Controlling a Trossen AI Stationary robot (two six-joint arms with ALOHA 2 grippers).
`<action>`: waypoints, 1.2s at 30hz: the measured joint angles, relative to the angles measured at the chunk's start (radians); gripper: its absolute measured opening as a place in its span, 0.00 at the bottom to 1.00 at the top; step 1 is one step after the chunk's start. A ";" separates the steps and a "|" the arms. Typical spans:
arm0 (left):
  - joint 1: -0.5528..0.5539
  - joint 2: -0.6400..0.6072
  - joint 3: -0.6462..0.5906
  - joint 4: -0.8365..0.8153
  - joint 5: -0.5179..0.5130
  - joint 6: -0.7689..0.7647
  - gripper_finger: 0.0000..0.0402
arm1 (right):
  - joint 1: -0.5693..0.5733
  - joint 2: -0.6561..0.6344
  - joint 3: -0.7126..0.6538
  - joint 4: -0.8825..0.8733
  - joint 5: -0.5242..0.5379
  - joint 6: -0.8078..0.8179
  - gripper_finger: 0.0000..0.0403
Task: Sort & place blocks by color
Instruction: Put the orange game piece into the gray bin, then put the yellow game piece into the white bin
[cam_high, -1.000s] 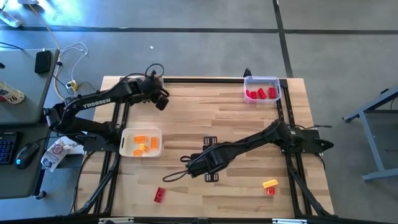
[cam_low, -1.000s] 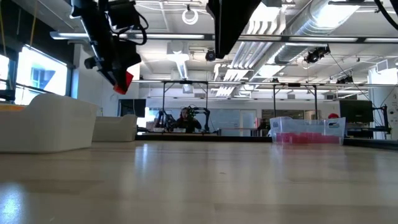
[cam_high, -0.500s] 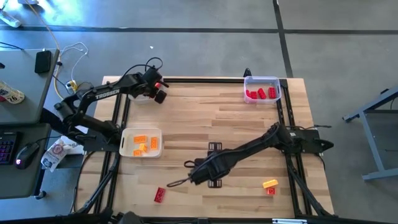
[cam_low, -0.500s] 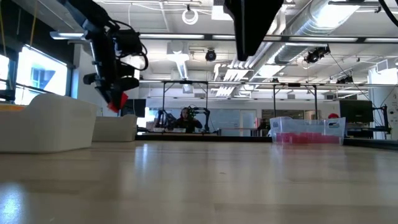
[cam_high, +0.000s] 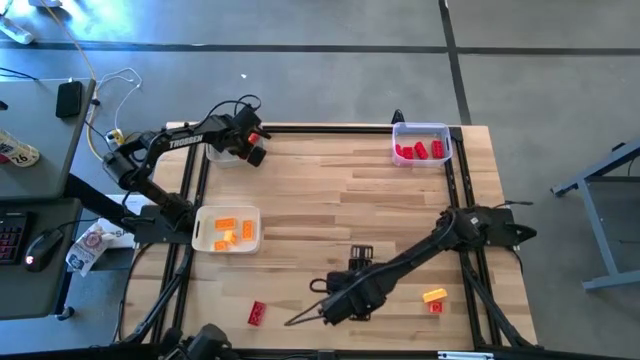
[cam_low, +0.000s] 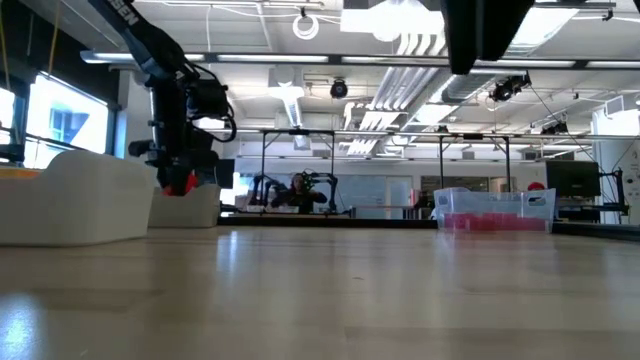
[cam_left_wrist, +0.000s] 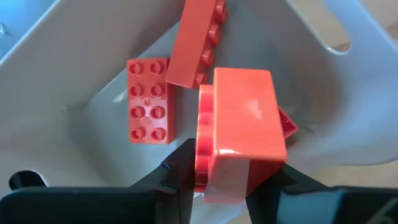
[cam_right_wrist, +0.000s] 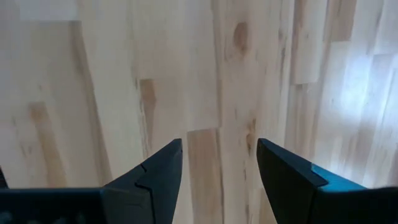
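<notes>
The left gripper's (cam_left_wrist: 227, 186) jaws are clamped on a red brick (cam_left_wrist: 239, 134), held just over the white tray (cam_high: 222, 156) at the far left corner of the table (cam_high: 330, 200); the wrist view shows three more red bricks (cam_left_wrist: 148, 99) already lying in that tray beneath it. Nearer along the left side, a second white tray (cam_high: 227, 229) holds several orange bricks (cam_high: 226, 233). A loose red brick (cam_high: 257, 313) lies on the wood near the front edge. Just to its right, the right gripper (cam_high: 303, 316) hovers low with its jaws apart and empty, only bare planks showing between them. Farther right, a yellow-orange brick (cam_high: 434, 295) sits touching a small red one (cam_high: 435, 307), and a clear tray (cam_high: 420, 143) at the far right corner holds red bricks too.

The step in hand looks like dropping the carried brick into the tray; that calls for the left jaws to part over the tray, then the right gripper to close on the yellow-orange brick
</notes>
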 joint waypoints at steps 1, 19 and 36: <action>0.000 0.002 0.000 -0.001 -0.001 -0.005 0.25 | 0.008 -0.001 -0.010 0.001 0.000 0.006 0.48; 0.000 -0.002 0.000 -0.102 0.007 0.014 0.50 | 0.103 -0.001 -0.347 -0.001 -0.177 0.072 0.48; -0.006 -0.066 0.000 -0.149 0.089 0.070 0.50 | 0.224 -0.093 -0.503 0.039 -0.320 0.130 0.48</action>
